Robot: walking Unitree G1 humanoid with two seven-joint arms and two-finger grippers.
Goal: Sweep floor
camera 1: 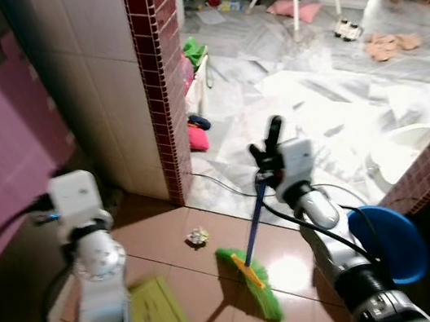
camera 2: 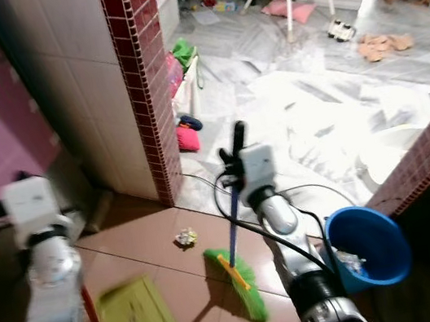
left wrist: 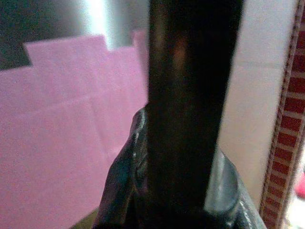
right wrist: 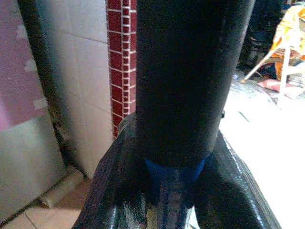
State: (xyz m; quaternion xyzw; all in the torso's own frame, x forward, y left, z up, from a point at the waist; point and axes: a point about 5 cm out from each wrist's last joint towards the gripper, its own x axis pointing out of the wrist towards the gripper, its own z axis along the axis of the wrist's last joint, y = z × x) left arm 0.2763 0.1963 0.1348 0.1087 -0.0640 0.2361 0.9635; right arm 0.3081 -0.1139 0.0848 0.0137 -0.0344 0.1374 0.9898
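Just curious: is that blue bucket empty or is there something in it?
Not empty. The bucket stands upright by the right arm, and some pale crumpled litter lies inside it.

I can read no text, label, brand, number or sign anywhere in my feeds. The walls, floor and the things lying about carry no lettering I can make out, and both wrist feeds are too close and dark to show print.
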